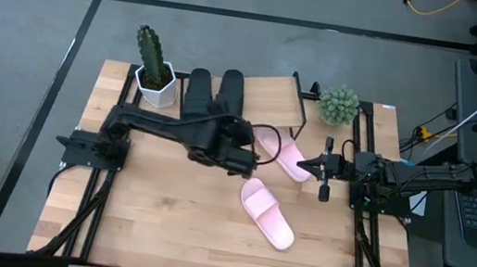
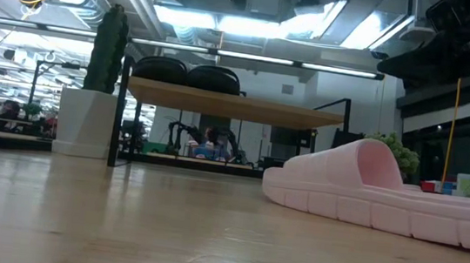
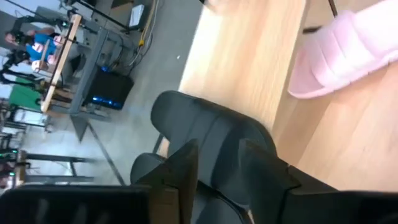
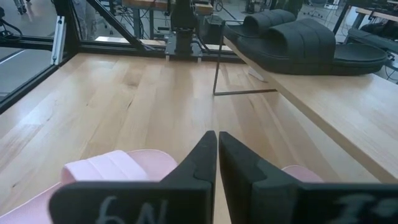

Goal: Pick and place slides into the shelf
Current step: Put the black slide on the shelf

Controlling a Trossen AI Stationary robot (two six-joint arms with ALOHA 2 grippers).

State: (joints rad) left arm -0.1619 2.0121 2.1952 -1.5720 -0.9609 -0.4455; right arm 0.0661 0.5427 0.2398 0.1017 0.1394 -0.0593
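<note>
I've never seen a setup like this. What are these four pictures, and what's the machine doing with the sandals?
Two robot arms work at a wooden table. One picture looks straight down, one looks level from the tabletop, and two come from cameras on the wrists. Two black slides lie on the low shelf. One pink slide lies on the open table; the other pink slide sits by the shelf between the left tool and the right tool, whose fingers look shut. Neither visibly holds anything.
</note>
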